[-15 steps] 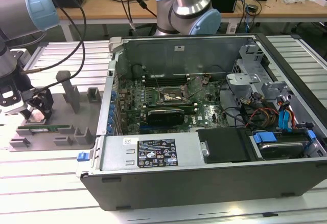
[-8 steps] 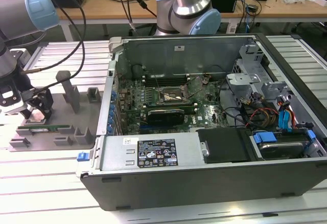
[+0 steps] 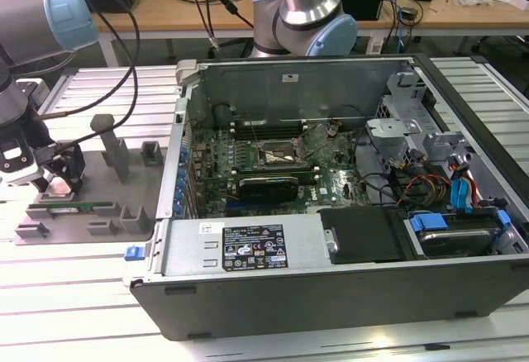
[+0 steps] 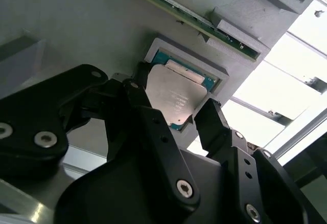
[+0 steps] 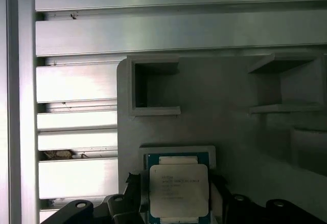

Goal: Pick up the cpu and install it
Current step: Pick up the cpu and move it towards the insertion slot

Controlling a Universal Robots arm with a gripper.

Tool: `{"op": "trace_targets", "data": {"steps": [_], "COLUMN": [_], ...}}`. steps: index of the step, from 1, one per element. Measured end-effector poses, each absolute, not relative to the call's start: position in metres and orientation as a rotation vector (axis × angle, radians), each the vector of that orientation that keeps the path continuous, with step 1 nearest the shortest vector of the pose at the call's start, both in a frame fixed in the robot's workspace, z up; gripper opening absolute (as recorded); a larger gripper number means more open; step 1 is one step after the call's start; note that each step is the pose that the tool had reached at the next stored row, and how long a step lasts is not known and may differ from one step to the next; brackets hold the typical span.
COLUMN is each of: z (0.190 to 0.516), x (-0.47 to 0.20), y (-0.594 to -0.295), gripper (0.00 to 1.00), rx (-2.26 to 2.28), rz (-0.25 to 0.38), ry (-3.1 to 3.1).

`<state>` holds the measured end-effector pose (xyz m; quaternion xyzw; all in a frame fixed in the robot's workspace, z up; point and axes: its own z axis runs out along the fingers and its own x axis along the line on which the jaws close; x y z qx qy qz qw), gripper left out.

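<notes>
the cpu [image 4: 176,98], silver-topped with a thin teal-green rim, lies flat in a shallow square pocket of the grey tray [image 4: 76,24]. in the first wrist view the cpu [image 5: 179,191] shows in that same pocket, near the tray's [image 5: 230,127] rounded corner and close to two open box-shaped recesses.

the end effector [image 4: 173,100] is drawn in nearly to the chip's width. its black fingers [image 4: 212,121] straddle two opposite edges, not yet gripping the cpu while it sits in the pocket.

just beside the pocket, a long green memory stick [image 4: 194,22] rests in a slot of the tray.

in the exterior view the end effector [image 3: 51,182] hangs low over the tray [image 3: 140,192], at that view's left, near upright grey blocks [image 3: 116,154]. the tray lies on a slatted aluminium tabletop [image 3: 83,296]. toward that view's right stands an open computer case [image 3: 248,250] with its green motherboard [image 3: 331,176] exposed and a socket [image 3: 279,155] at the board's middle, well apart from the cpu.
</notes>
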<state>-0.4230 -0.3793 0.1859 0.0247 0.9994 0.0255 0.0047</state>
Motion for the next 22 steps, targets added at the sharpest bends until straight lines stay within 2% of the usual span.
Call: {"op": "trace_targets", "data": {"steps": [15, 17, 18, 22], "z": [0.1859, 0.1859, 0.1859, 0.1859], "x": [-0.421, -0.421, -0.421, -0.4209], "y": [-0.3782, -0.3782, -0.3782, -0.3782], "gripper": [0.64, 0.62, 0.55, 0.55], "rx": [0.077, 0.077, 0.077, 0.077], "rz": [0.08, 0.08, 0.08, 0.08], "ry": [3.131, 3.131, 3.131, 3.131]}}
